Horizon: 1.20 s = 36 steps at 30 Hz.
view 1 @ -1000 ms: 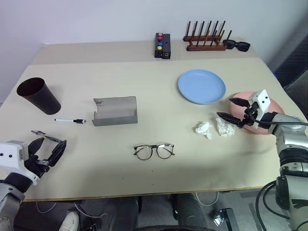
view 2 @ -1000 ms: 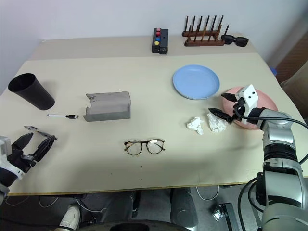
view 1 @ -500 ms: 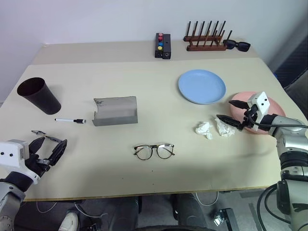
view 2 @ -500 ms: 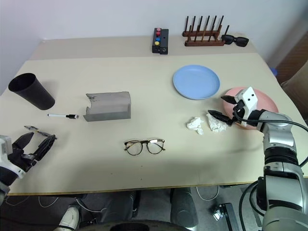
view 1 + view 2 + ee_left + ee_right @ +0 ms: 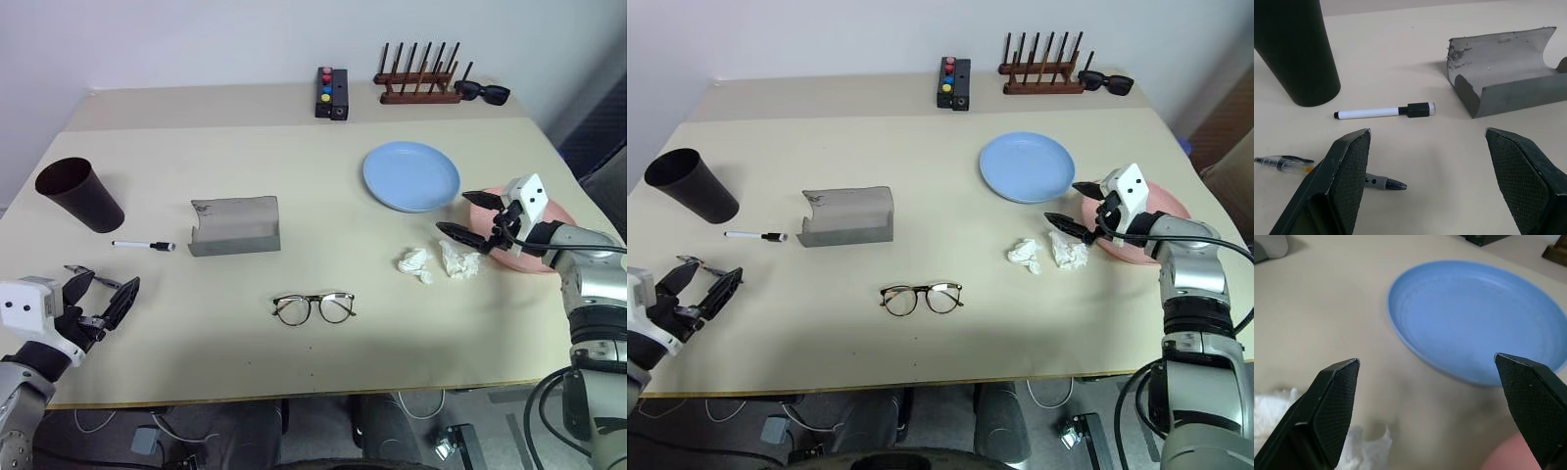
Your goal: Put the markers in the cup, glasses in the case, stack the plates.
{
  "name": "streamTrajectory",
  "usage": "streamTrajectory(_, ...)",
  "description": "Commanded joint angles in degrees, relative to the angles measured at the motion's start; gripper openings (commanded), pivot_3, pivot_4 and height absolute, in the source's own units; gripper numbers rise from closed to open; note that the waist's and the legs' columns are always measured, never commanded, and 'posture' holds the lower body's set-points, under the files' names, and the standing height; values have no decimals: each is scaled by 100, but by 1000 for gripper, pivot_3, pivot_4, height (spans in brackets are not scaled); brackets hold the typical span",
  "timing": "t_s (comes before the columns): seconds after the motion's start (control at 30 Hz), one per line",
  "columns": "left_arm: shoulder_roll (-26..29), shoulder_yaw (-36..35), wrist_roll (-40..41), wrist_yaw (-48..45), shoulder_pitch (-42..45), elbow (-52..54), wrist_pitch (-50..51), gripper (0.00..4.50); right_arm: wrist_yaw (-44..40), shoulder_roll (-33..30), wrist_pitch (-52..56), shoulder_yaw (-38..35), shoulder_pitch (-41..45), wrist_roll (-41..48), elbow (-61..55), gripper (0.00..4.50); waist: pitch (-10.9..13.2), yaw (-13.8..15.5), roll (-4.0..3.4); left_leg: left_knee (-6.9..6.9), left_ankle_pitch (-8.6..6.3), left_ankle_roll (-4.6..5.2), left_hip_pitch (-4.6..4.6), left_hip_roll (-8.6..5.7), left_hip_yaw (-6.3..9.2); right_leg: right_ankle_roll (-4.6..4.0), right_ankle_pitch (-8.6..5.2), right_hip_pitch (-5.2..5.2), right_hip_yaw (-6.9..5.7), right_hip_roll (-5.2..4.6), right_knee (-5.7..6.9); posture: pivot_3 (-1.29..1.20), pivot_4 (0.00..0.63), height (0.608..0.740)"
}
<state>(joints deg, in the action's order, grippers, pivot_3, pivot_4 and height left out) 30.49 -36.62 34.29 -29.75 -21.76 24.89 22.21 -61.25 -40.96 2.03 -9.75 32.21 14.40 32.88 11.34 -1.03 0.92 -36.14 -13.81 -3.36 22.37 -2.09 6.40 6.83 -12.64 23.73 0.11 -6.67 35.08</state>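
Three jobs are waiting, and none looks done yet. The table (image 5: 294, 372) holds everything, so think of it as a clock face seen from the robot's head.

The white marker (image 5: 142, 245) lies flat at about nine o'clock, just beside the dark cup (image 5: 78, 194), which stands a bit further out toward ten o'clock. The cup looks empty. The left wrist view also shows a clear pen (image 5: 1281, 163) with a grey grip (image 5: 1383, 183) lying close to the left gripper (image 5: 98, 299). That gripper hangs at about eight o'clock with its fingers spread wide, and it holds nothing.

The glasses (image 5: 313, 307) sit near the middle, a little toward six o'clock. The grey case (image 5: 235, 225) lies open, up toward eleven o'clock from them, with nothing inside.

The blue plate (image 5: 411, 176) rests at about two o'clock. The pink plate (image 5: 549, 230) is at three o'clock, near the blue one but not on it, so they are not stacked. The right gripper (image 5: 468, 213) hovers over the edge of the pink plate, fingers spread wide, pinching nothing. Two balls of crumpled tissue (image 5: 436, 260) lie just under it, toward four o'clock.

I think the plates may come first, since the right gripper is closest to them
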Motion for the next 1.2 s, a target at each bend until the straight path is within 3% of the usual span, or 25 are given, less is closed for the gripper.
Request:
streamTrajectory(0.03, 10, -11, -74, 36, 76, 49, -108, 3809, 166, 174, 73, 29, 34, 91, -413, 4500, 0, -3, 0, 0, 0, 0, 0, 0, 0, 0, 0, 0, 0, 0, 1, 0, 150, 734)
streamTrajectory(0.33, 204, 30, -327, 177, 319, -234, 1, 3809, 485, 515, 504, 175, -329, 239, -1714, 4500, -1, 26, 0, -1, 0, 0, 1, -1, 3, 0, 0, 0, -1, 0, 1, 0, 150, 734)
streamTrajectory(0.43, 101, -30, -594, 933, 662, -440, 232, 4463, 505, 659, 564, 251, -400, 308, -2005, 4500, -1, 22, 0, 1, 0, 0, 0, 0, 4, 0, 0, 0, -1, 1, 2, 0, 150, 734)
streamTrajectory(0.7, -899, -162, -818, 3767, 2145, -261, 1950, 4463, 460, 1083, 748, 646, -137, 418, -2263, 4500, -3, 22, 3, -6, 1, -1, -2, -2, 9, 27, 15, -1, -2, 2, 11, 0, 150, 734)
streamTrajectory(0.9, -1541, -290, -903, 5069, 2936, -80, 3262, 4463, 439, 1364, 1026, 898, -160, 573, -2630, 4500, -5, 25, 7, -5, 1, -2, -2, -3, 14, 29, 16, -1, -3, 5, 11, 0, 150, 734)
streamTrajectory(1.2, -1600, -928, -1253, 5916, 4288, -784, 5027, 4463, 696, 1639, 1531, 1148, -635, 789, -3569, 4500, -7, 24, 11, -5, 3, -4, -2, -4, 19, 30, 16, -1, -5, 10, 14, 0, 150, 734)
